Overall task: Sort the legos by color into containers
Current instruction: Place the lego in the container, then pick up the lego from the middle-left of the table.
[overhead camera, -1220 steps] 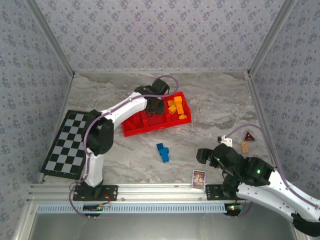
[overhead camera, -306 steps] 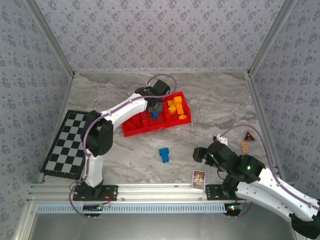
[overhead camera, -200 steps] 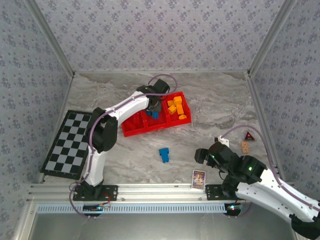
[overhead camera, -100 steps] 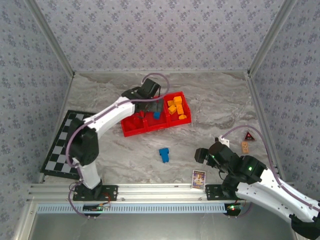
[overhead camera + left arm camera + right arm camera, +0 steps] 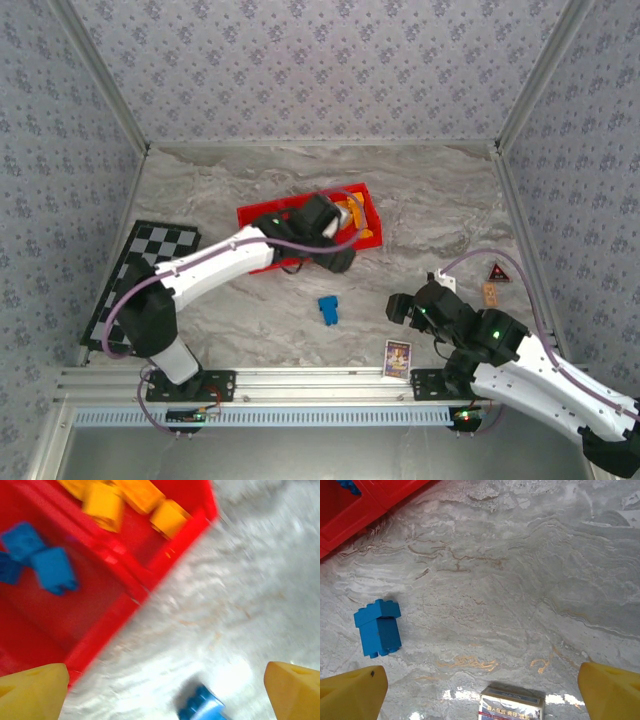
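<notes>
The left gripper [image 5: 338,262] has swung off the bright red plastic tray [image 5: 107,630] to the centre of the frame. It is now over the grey marble tabletop [image 5: 420,200] just below the tray, jaws spread wide. The small blue plastic brick [image 5: 52,570] it carried lies in the middle compartment.

left arm [image 5: 215,265]: raised from its base at the near left corner, folded at the elbow, and stretched forward and to the right; the wrist is blurred in the top view.
left tool [image 5: 337,262]: pointed downward at the end of the long white forearm.
left fingertips [image 5: 31,690]: seen as yellow wedges at both lower corners of the left wrist view, spread wide, with nothing clamped between them.
right arm [image 5: 540,375]: laid low from the near right corner, angled toward the middle.
right tool [image 5: 403,308]: aimed downward.
right fingertips [image 5: 350,692]: set wide apart, nothing gripped.
</notes>
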